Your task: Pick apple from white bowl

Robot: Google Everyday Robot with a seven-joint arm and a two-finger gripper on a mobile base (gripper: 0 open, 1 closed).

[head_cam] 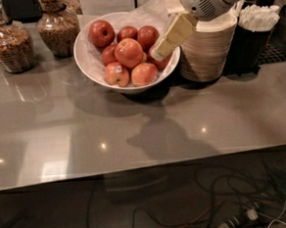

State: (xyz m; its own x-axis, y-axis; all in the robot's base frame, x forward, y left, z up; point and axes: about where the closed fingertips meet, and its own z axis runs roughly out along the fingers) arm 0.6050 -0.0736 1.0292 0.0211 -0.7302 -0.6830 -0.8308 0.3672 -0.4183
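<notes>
**Gripper over the bowl's right side, apple in the middle of the pile**

The gripper (160,49) hangs at a slant above the right side of the bowl (84,61), its pale yellow tip low over a red apple near the rim. Whether it is wide or narrow cannot be told from this angle. It holds nothing that can be seen.

The apple (129,52) lies on top in the middle of the bowl, with darker apples around it and a small stickered one (116,73) in front. It is left of the gripper tip and apart from it.

The counter (134,136) is smooth, grey-brown and glossy, with spots of reflected light and the arm's shadow in front of the bowl. Two jars (57,28) of brown contents stand at the back left. A stack of beige paper bowls (207,55) stands just right of the bowl, with a dark holder of white sticks (260,17) beyond it. Cables (227,198) lie on the dark floor below the counter's edge.
</notes>
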